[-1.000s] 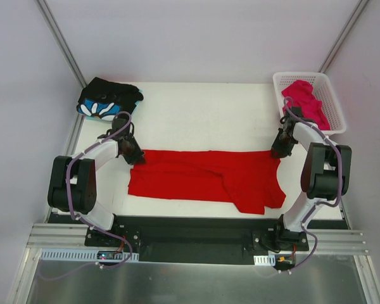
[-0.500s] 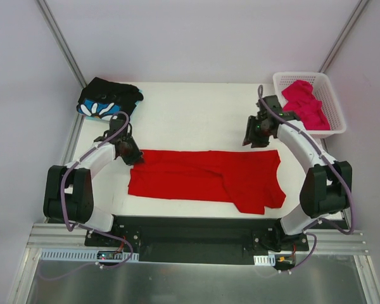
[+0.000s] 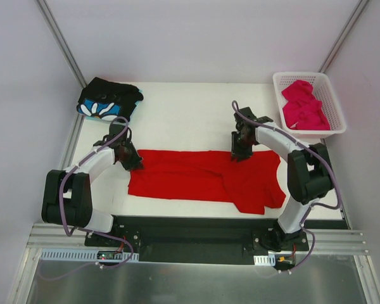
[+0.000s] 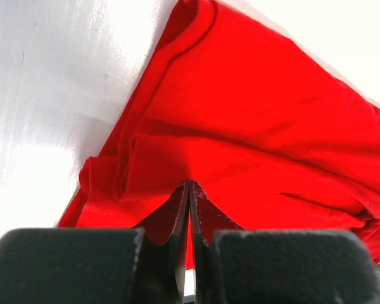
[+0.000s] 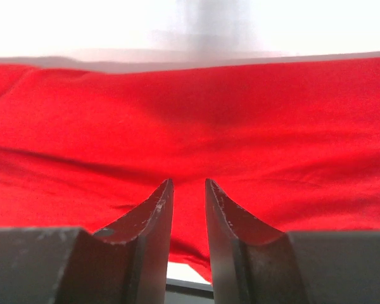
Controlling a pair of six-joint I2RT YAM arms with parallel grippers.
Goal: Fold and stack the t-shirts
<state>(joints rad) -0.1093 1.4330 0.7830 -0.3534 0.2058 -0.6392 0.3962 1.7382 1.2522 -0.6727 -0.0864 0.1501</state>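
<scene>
Red t-shirt (image 3: 190,180), part-folded: your left hand (image 3: 136,161) is shut empty just above it, right hand (image 3: 237,152) slightly spread above it; pink t-shirt (image 3: 304,104) left to fold.

Spread t-shirt (image 3: 202,177) lies before folded t-shirt (image 3: 107,100) and basket (image 3: 304,75).

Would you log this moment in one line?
left jaws shut empty above red shirt's left end | right jaws apart at its far edge | pink shirt in basket

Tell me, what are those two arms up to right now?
Left gripper shut empty above left end of red t-shirt. Right gripper slightly open, at its far edge. Nothing in the way.
</scene>
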